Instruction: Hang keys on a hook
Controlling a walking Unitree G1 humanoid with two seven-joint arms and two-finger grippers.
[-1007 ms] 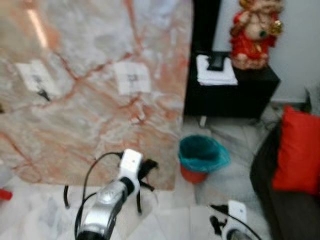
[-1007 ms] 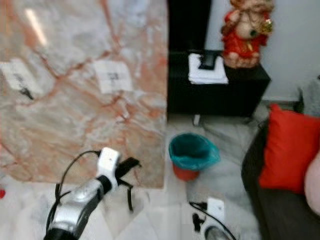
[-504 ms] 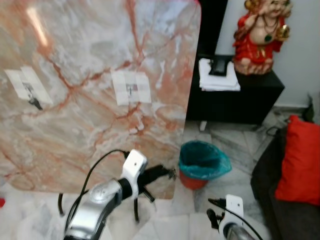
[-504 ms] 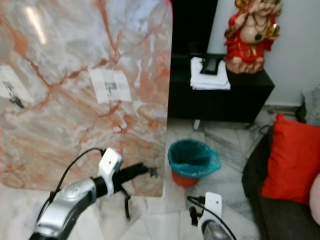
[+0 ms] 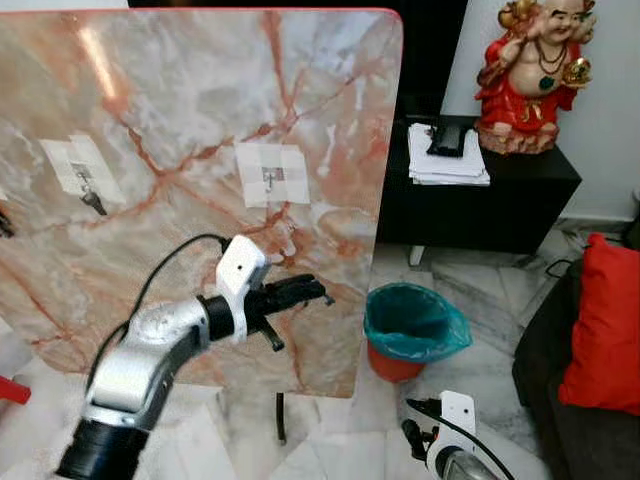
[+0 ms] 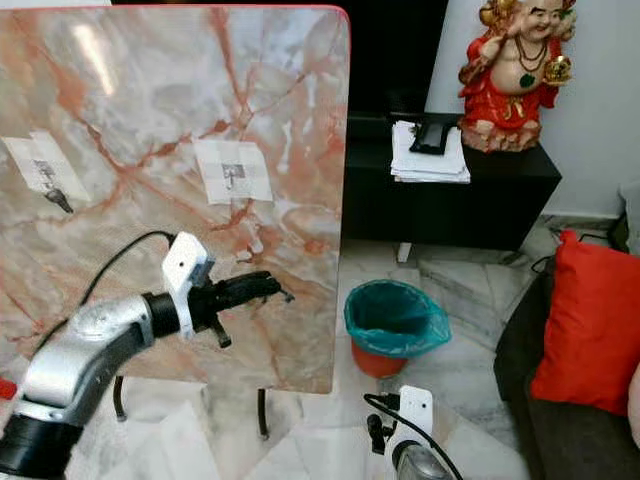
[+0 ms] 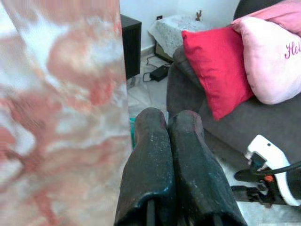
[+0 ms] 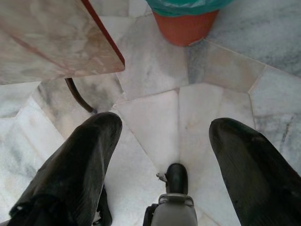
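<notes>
An upright marble board (image 5: 190,100) carries two white taped patches, each with a small hook: one near the middle (image 5: 272,175) and one at the left (image 5: 82,168). My left gripper (image 5: 318,291) is raised in front of the board's lower right part, below the middle hook, and points right. Its fingers (image 7: 150,141) are pressed shut. A tiny dark bit shows at the tip; I cannot tell whether it is keys. My right gripper (image 8: 164,125) hangs low over the floor, open and holding nothing.
The board stands on thin black legs (image 5: 280,415). A teal-lined orange bin (image 5: 412,325) sits on the floor to its right. Behind it is a black cabinet (image 5: 500,190) with papers (image 5: 448,160) and a red statue (image 5: 535,65). A red cushion (image 5: 610,330) lies on a dark sofa at the right.
My left arm has risen a little in front of the board, fingers now pointing right. The camera has moved closer and tilted up, so the board's top edge shows.
</notes>
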